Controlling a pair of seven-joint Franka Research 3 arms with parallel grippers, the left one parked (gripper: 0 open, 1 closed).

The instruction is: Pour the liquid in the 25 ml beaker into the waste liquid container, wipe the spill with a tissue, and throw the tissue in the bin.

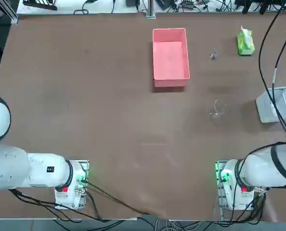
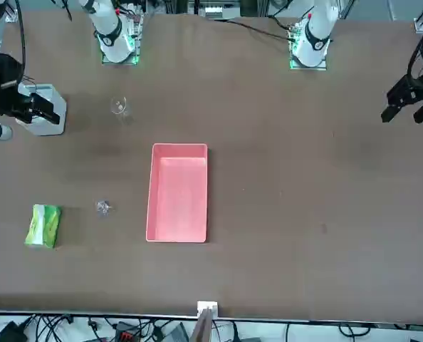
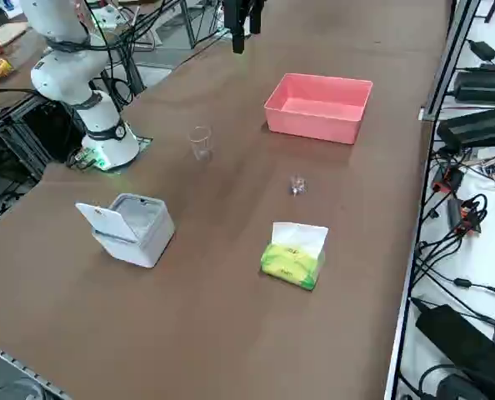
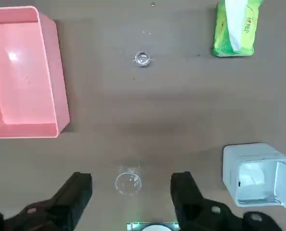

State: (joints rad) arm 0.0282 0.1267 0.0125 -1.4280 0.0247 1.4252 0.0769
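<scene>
1. While nothing on the table has yet been handled, the right gripper (image 4: 131,195) hangs high above the brown table (image 1: 85,120), its two black fingers spread wide and empty, so the task looks to be at its very start.
2. Directly below the gap between the fingers stands the larger clear glass vessel (image 4: 128,182), not the one to be poured.
3. Farther out, the 25 ml beaker (image 4: 142,58) sits upright and alone, between the waste liquid container (image 4: 22,72) and the green tissue pack (image 4: 234,29), well apart from both.
4. By these views, the next move calls for travelling past the big glass, coming down over the tiny beaker and closing gently on it, then carrying it level to the pink tub.
5. Near the robot's right edge a white bin (image 3: 131,227) waits with its lid up.
6. No loose tissue and no spill can be made out on the bare tabletop.
7. Cables, power strips and black gear line the table's far and right-hand edges.
</scene>
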